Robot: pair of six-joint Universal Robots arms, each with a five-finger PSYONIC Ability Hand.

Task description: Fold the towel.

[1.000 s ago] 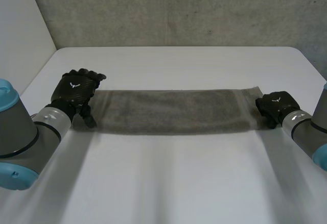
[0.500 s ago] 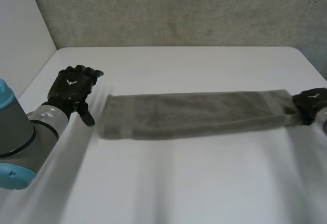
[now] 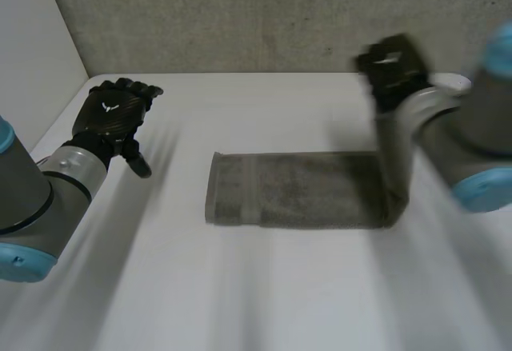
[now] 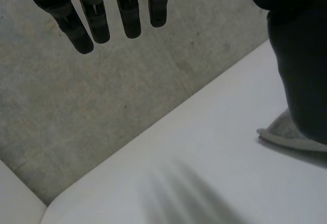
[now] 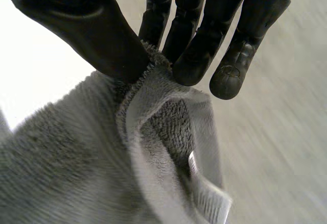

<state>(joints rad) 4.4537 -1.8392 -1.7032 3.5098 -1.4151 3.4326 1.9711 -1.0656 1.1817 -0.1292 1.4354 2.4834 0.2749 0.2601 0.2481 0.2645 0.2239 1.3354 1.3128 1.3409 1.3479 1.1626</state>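
Head view: towel (image 3: 296, 199) lies in the centre of the frame on the white table (image 3: 264, 295), its right end pulled up off the surface in a strip rising to the right hand (image 3: 392, 67) at upper right. Change over the last second: the towel was stretched long between both hands; the left hand (image 3: 112, 123) was already open and stayed at upper left, now well apart from the cloth. The right hand first dragged the whole towel to the right, then rose and swung back inward, so the flat part is much shorter and its free end sits left of centre. Right wrist view: right hand (image 5: 117, 40) pinches the towel (image 5: 76, 157) at its end hem between thumb and straight fingers, cloth bunched just below the fingertips, the grip narrow and near a corner. Left wrist view: fingers (image 4: 97, 20) straight and spread, holding nothing; a bit of the towel's end (image 4: 283, 132) shows past the thumb. Judgement: the end-to-end fold is under way but not closed. The lifted end likely needs carrying over to the free end and laying down square; with one narrow pinch, the far corner may sag or twist.
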